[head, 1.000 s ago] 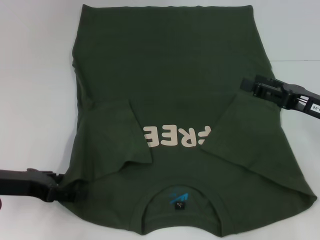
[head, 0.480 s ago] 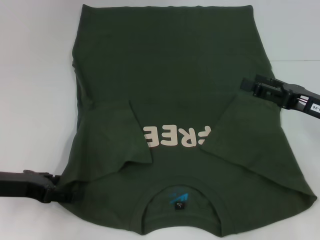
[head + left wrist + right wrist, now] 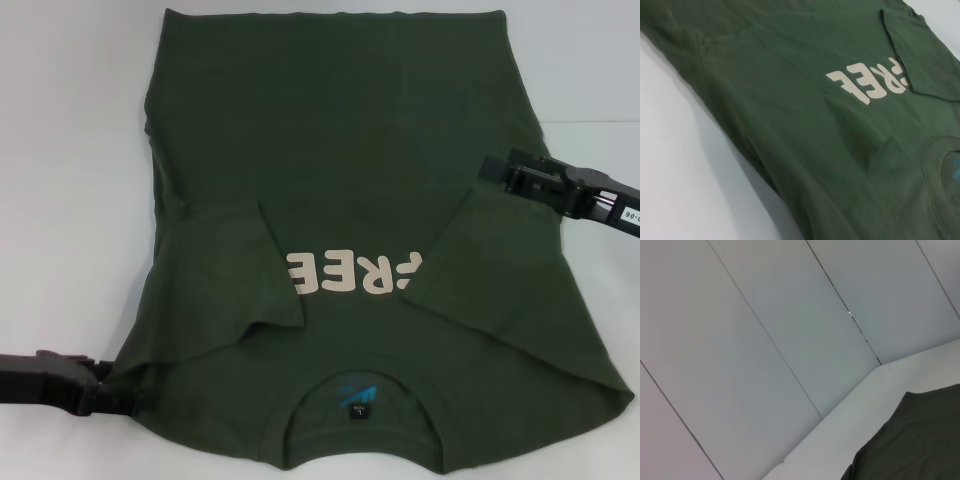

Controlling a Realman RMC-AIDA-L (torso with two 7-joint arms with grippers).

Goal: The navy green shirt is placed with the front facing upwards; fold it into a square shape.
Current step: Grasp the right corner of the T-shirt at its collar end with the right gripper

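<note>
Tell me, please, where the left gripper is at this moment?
In the head view, the left gripper sits low on the robot's left, at the navy green shirt's shoulder edge beside the folded-in sleeve.

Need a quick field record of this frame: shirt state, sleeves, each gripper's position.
shirt: navy green shirt spread on the white table, front up, collar nearest the robot
print: "FREE" lettering, partly covered by a sleeve
sleeves: both folded inward over the chest
left gripper: at the shirt's near-left edge, by the shoulder
right gripper: over the shirt's right edge, mid-body
fold progress: body not yet folded into a square
</note>
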